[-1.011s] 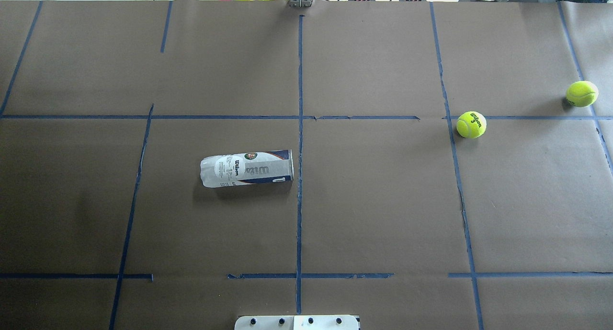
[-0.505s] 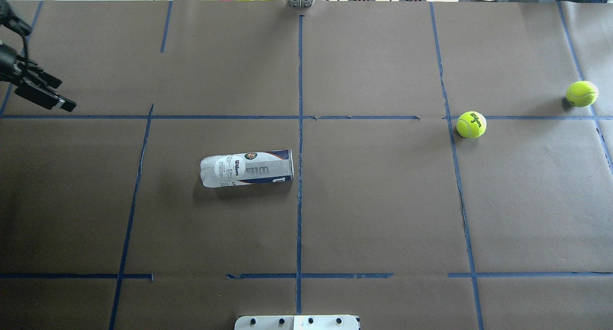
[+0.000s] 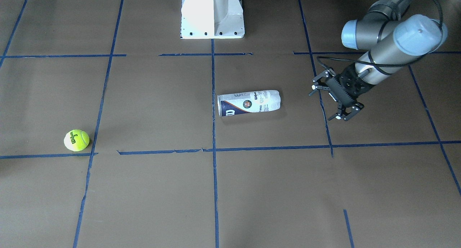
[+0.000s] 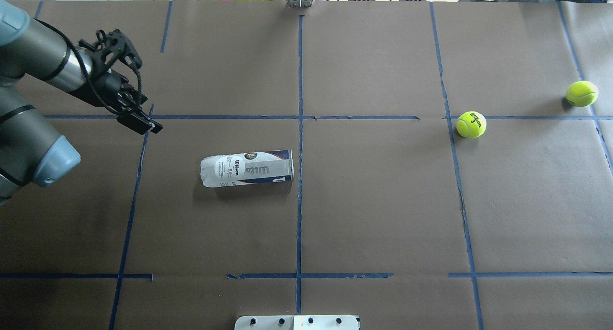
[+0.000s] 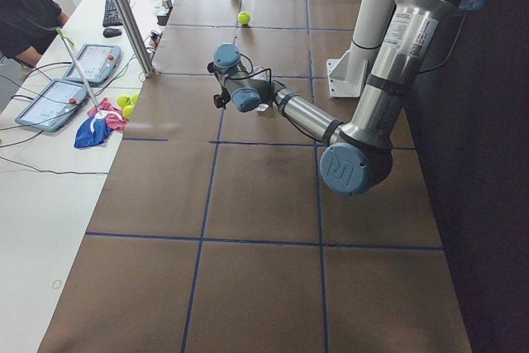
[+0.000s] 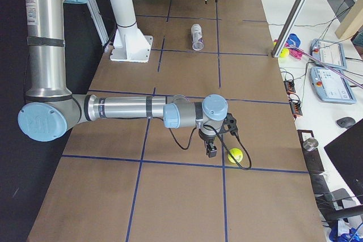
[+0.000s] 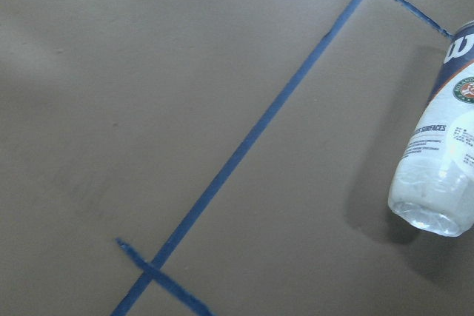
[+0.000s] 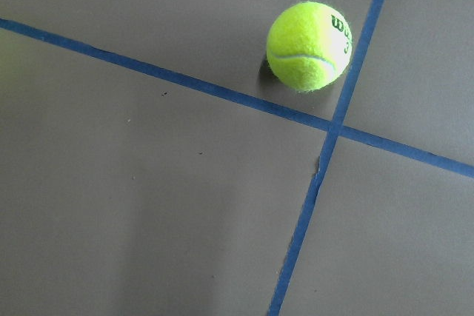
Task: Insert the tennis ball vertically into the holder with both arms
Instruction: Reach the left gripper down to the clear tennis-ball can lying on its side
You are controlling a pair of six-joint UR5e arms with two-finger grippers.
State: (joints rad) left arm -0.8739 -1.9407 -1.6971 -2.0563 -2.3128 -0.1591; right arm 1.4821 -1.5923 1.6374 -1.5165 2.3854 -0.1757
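Tabletop (image 4: 383, 200) under brown paper, gridded in blue tape (image 4: 300, 81). Holder (image 4: 246, 168) on side, centre frame; tennis ball (image 4: 471, 124) right, beside tape crossing. Left gripper (image 3: 326, 104) jaws spread, empty; right gripper (image 6: 210, 150) jaws: cannot tell. White desk (image 6: 326, 120), tablets (image 6: 336, 85) alongside.

Blue tape lines (image 4: 300, 129) cross brown table (image 4: 383, 200); white pedestal (image 3: 212, 10)
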